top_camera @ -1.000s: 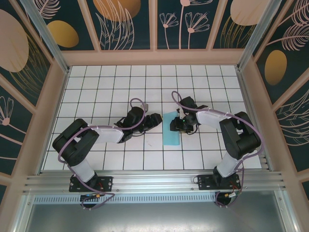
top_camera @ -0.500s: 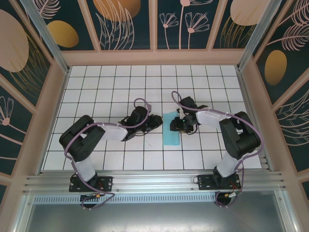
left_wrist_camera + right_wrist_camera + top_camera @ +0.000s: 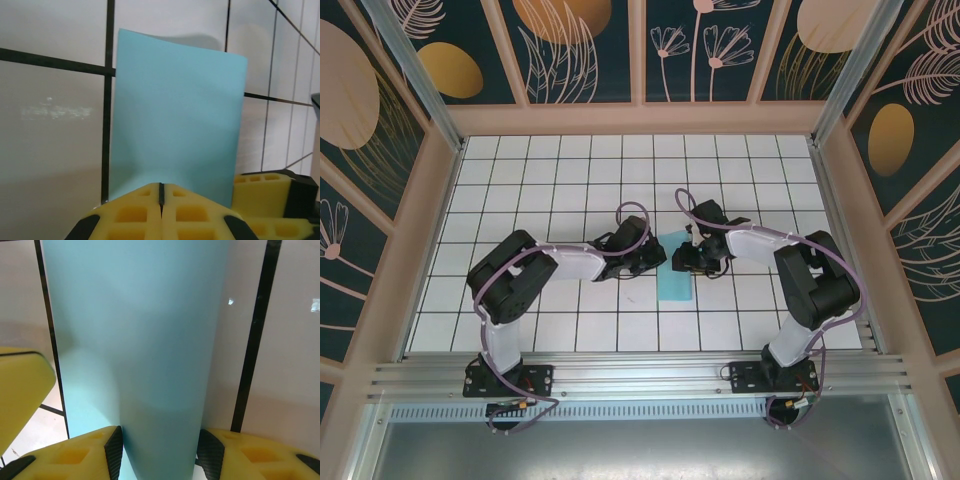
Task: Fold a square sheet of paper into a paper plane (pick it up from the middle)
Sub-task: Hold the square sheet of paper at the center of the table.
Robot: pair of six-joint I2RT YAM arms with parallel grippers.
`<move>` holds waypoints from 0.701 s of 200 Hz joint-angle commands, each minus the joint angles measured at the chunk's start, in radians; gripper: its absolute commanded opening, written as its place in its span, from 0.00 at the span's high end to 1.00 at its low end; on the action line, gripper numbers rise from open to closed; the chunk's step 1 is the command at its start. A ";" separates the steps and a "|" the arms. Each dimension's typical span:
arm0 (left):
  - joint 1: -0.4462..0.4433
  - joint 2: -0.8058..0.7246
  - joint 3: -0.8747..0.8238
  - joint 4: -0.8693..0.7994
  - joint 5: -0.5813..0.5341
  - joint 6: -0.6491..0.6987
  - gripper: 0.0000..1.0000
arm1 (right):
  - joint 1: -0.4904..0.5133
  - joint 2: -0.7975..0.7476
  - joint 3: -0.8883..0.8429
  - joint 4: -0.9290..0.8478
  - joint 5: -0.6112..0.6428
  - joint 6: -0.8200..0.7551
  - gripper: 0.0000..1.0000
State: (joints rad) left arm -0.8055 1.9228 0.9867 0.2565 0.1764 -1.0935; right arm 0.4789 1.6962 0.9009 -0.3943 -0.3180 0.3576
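Observation:
The square sheet of paper (image 3: 673,283) is light blue and looks like a narrow upright rectangle on the white grid table, between the two grippers. My left gripper (image 3: 655,257) is at its left edge. In the left wrist view its yellow jaws (image 3: 161,186) are shut together in front of the sheet (image 3: 175,110). My right gripper (image 3: 683,258) is on the sheet's upper right part. A raised hump of the paper (image 3: 150,340) fills the gap between the black pads (image 3: 114,450) of that gripper (image 3: 160,452). A paper plane is out of view.
The table (image 3: 520,190) is ringed by a low pinkish wall (image 3: 640,118) with patterned panels behind it. An aluminium rail (image 3: 640,375) runs along the near edge over the arm bases. The other gripper's yellow finger shows at the right (image 3: 262,192) and at the left (image 3: 22,385).
My left arm has reached right to the sheet, and its gripper has gone from open to shut at the paper's left edge. The right arm and the sheet have stayed put.

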 commanded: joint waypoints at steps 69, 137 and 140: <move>-0.017 0.068 0.091 -0.151 -0.022 0.060 0.97 | 0.013 0.086 -0.046 0.060 0.085 0.008 0.50; -0.023 0.108 0.133 -0.277 -0.069 0.096 1.00 | 0.014 0.085 -0.035 0.051 0.091 0.008 0.50; -0.022 0.108 0.132 -0.279 -0.073 0.098 1.00 | 0.014 0.084 -0.034 0.050 0.092 0.008 0.50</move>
State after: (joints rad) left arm -0.8204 1.9900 1.1080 0.0864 0.1436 -1.0298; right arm 0.4805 1.6962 0.9009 -0.3935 -0.3138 0.3687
